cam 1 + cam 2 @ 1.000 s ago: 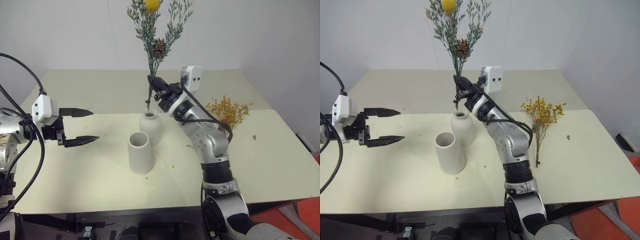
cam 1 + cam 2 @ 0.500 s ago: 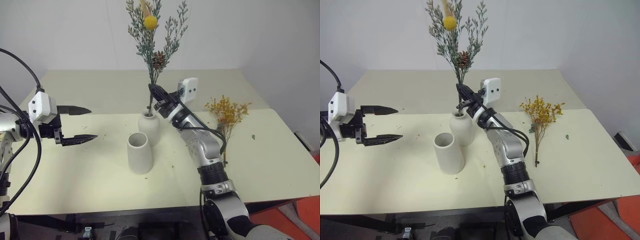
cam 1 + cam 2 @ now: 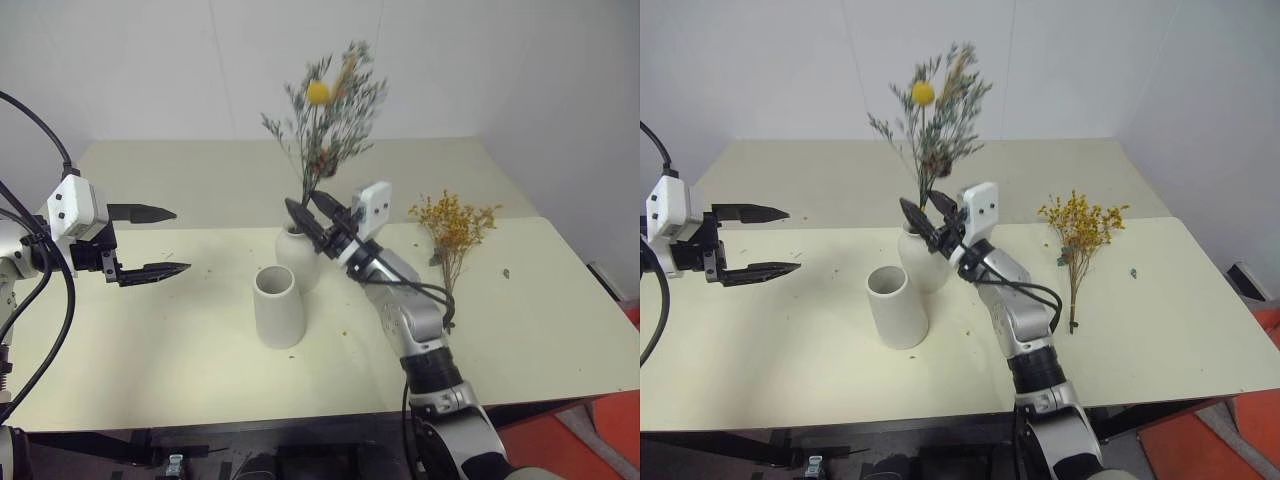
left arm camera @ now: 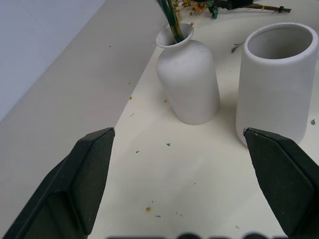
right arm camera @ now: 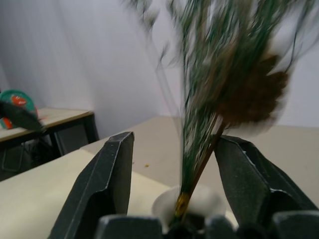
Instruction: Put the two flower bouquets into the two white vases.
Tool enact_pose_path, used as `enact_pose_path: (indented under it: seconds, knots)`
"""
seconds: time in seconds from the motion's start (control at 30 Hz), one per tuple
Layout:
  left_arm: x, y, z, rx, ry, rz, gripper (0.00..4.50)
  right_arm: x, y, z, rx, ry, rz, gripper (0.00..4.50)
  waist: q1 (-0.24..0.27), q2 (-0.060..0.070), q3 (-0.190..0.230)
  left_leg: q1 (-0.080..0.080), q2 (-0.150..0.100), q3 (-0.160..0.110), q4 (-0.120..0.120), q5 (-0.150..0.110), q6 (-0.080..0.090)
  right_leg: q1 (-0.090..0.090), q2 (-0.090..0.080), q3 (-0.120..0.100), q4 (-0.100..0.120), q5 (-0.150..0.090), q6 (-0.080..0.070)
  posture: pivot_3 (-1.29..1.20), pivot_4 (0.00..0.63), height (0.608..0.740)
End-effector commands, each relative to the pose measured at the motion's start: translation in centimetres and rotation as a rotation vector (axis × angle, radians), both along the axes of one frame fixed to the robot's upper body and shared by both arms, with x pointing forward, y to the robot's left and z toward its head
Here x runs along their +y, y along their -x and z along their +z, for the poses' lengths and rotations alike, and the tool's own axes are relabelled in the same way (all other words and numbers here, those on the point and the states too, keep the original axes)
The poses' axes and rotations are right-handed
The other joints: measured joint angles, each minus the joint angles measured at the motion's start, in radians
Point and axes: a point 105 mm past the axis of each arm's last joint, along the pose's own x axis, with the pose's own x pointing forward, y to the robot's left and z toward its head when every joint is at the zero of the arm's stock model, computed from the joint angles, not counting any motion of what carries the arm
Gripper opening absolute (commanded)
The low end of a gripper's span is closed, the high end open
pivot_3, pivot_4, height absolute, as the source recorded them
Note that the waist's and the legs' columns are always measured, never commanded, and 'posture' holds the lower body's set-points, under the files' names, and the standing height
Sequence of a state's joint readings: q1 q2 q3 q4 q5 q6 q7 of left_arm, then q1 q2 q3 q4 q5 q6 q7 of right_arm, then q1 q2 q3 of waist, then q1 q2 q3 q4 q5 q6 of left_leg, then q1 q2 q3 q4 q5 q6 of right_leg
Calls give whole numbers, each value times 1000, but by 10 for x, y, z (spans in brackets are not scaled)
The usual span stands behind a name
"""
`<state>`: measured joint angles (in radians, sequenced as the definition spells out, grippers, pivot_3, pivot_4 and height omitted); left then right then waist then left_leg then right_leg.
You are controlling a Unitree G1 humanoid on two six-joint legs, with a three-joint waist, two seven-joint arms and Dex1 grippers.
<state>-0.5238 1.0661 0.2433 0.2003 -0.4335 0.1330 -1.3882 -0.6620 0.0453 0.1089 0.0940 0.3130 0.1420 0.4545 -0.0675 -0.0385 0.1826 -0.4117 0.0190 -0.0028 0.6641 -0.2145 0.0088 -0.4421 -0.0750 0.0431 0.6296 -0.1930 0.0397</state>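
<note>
— What's on the table (image 3: 560, 330) around those vases?

— Not much. It's a pale cream top, smooth, with a few loose crumbs of dried plant scattered on it. The wide-mouthed vase (image 3: 279, 306) stands nearest the front edge, a matte white tapered cylinder with nothing in it. Just behind it, close enough that they nearly touch, is the rounded bottle vase (image 3: 298, 254) with the narrow neck.

— And the flowers?

— The grey-green bunch (image 3: 325, 125) stands in the bottle vase, stems down through the neck, leaning a little to one side. You can see its yellow ball bloom (image 3: 318, 93) up top. The yellow-orange bunch (image 3: 452, 232) lies flat on the table off to the right, well apart from both vases, brown stems pointing toward the front.

— Is anything blocking the empty vase?

— Its mouth is clear from above. The right gripper (image 3: 312, 218) sits at the bottle vase's neck, its black fingers spread either side of the green stems without pinching them. The right arm runs between the vases and the yellow-orange bunch.

— The other arm?

— The left gripper (image 3: 150, 241) hangs off to the left above the table, fingers wide apart, holding nothing, pointed toward the two vases.
</note>
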Motion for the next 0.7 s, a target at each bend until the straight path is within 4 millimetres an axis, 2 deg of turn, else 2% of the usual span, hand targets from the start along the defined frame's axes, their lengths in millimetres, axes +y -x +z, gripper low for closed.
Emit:
enact_pose_path:
  seconds: [0.03, 0.23, 0.37, 0.5, 0.7]
  knots:
    - [-5, 2, 15, -62, -4, -17, 4500, 0, 13, 17, -99, 19, 3, 2794, 0, 0, 0, 0, 0, 0, 0, 0, 0, 0, 0, 0, 0, 0, 0, 0, 150, 740]
    - [-9, -3, 13, -62, 1, -26, 4500, -1, 18, 13, -134, 112, 20, 2794, 1, 0, 0, 2, 0, 0, 0, 0, 0, 2, 0, 0, 0, 0, 0, 0, 150, 740]
    - [-11, -5, 11, -58, 9, -34, 4500, -7, 14, 0, -43, 204, 21, 2794, 3, 0, 0, 2, 0, 0, 0, 0, 0, 2, 0, 0, 0, 0, 0, 0, 150, 740]
    - [-11, -6, 9, -58, 15, -32, 4500, -18, 4, 7, 3, 172, -17, 2794, 3, 0, 0, 2, 0, 0, 0, 0, 0, 2, 0, 0, 0, 0, 0, 0, 150, 740]
    - [-10, -4, 6, -58, 22, -27, 4500, -27, 2, 11, 11, 202, -50, 2794, 4, 0, 0, 2, 0, 0, 0, 0, 0, 2, 0, 0, 0, 0, 0, 0, 150, 740]
